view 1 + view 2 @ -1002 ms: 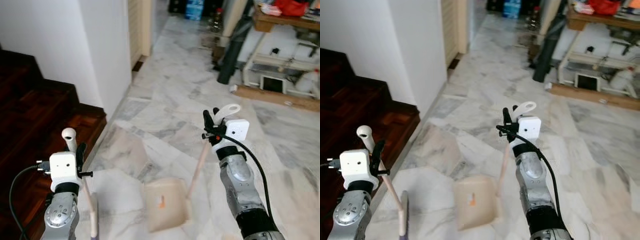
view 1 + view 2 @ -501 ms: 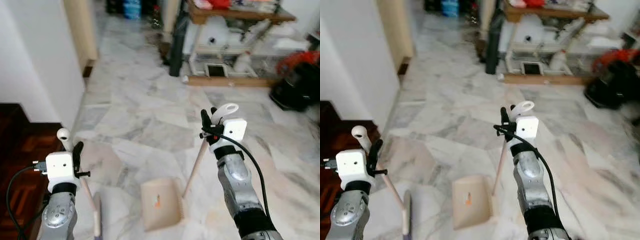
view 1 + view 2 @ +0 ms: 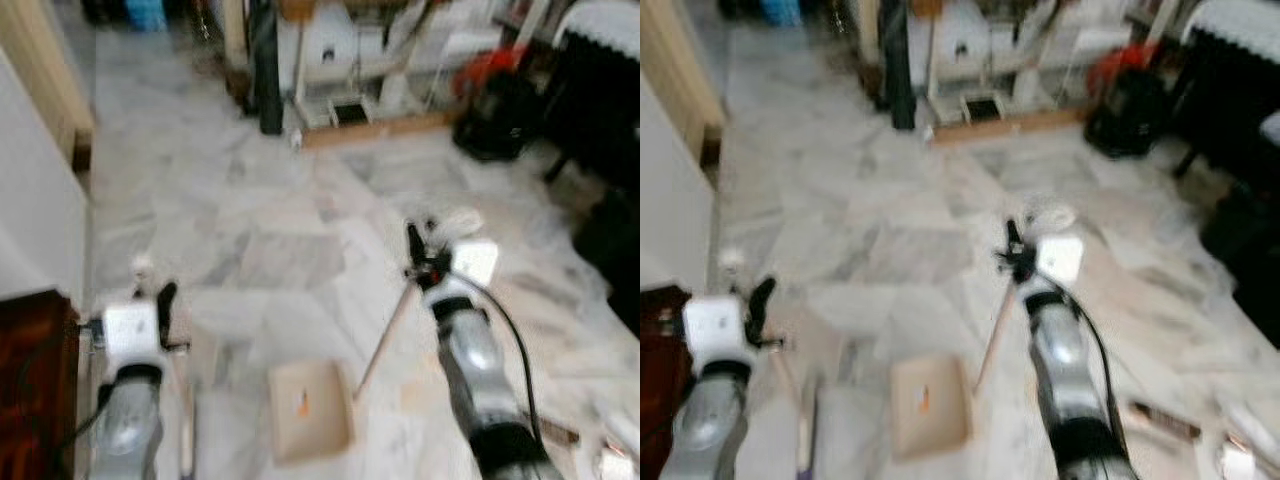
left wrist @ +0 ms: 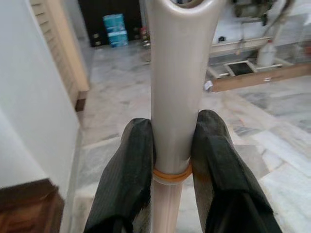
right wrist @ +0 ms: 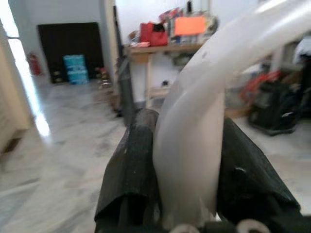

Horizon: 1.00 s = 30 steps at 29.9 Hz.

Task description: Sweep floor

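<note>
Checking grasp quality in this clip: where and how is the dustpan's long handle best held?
Near its pale top end, where the right pincer holds the dustpan handle now. The stick slants up from the pan on the floor toward that arm, so closing from the sides across the round shaft suits it. Fingers flank it.

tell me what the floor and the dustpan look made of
Floor: looks like polished marble or marble-look tile, pale grey with darker veins and visible joints. Dustpan: probably matte beige plastic, one moulded piece with a raised rim; blur leaves this uncertain.
</note>
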{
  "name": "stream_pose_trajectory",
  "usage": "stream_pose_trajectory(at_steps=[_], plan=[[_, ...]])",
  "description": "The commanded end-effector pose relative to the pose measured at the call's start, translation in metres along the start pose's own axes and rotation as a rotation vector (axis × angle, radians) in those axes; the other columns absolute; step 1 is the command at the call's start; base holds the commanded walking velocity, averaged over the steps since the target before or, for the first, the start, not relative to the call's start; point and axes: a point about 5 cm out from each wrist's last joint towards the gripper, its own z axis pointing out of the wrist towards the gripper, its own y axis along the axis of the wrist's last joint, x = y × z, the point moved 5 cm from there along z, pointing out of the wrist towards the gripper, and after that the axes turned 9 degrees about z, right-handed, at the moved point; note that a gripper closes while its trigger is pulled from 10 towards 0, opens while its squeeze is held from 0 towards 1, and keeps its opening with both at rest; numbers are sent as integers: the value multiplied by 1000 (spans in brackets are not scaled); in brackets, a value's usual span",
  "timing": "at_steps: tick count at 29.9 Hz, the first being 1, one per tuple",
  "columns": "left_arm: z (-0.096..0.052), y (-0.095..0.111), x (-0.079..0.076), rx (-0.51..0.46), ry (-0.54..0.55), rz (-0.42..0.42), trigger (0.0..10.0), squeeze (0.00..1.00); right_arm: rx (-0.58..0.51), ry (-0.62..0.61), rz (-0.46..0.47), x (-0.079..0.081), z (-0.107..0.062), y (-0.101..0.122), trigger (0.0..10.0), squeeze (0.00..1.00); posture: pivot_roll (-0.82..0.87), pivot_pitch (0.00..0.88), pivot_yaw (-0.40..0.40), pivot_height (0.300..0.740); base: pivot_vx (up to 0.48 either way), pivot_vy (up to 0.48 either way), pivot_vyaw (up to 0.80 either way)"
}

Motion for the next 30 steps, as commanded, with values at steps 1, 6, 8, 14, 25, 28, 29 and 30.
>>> stream_pose_trajectory(at_steps=[1, 6, 8, 14, 25, 28, 29, 30], plan=[[1, 5, 4, -17, 6, 1, 10000, 0, -36, 18, -8, 6, 5, 10, 10000, 0, 20, 81, -26, 740, 0, 398, -788], [1, 7, 3, -31, 4, 7, 10000, 0, -37, 20, -7, 7, 5, 10, 10000, 0, 23, 80, -28, 740, 0, 451, -788], [0, 5, 2, -13, -3, 5, 10000, 0, -37, 21, -6, 7, 5, 10, 10000, 0, 21, 82, -27, 740, 0, 0, -788], [0, 7, 2, -29, -2, 12, 10000, 0, -38, 19, -9, 6, 5, 10, 10000, 0, 22, 83, -30, 740, 0, 299, -788], [1, 7, 1, -29, -2, 7, 10000, 0, -39, 20, -13, 5, 6, 11, 10000, 0, 23, 80, -32, 740, 0, 0, -787], [1, 6, 0, -27, -3, 4, 10000, 0, -39, 20, -13, 5, 6, 11, 10000, 0, 24, 81, -33, 740, 0, 0, -788], [1, 6, 0, -26, -3, 2, 10000, 0, -39, 21, -13, 5, 7, 11, 10000, 0, 23, 82, -33, 740, 0, 0, -781], [1, 6, 0, -26, -3, 2, 10000, 0, -39, 21, -13, 5, 7, 11, 10000, 0, 23, 82, -33, 740, 0, 0, -781]])
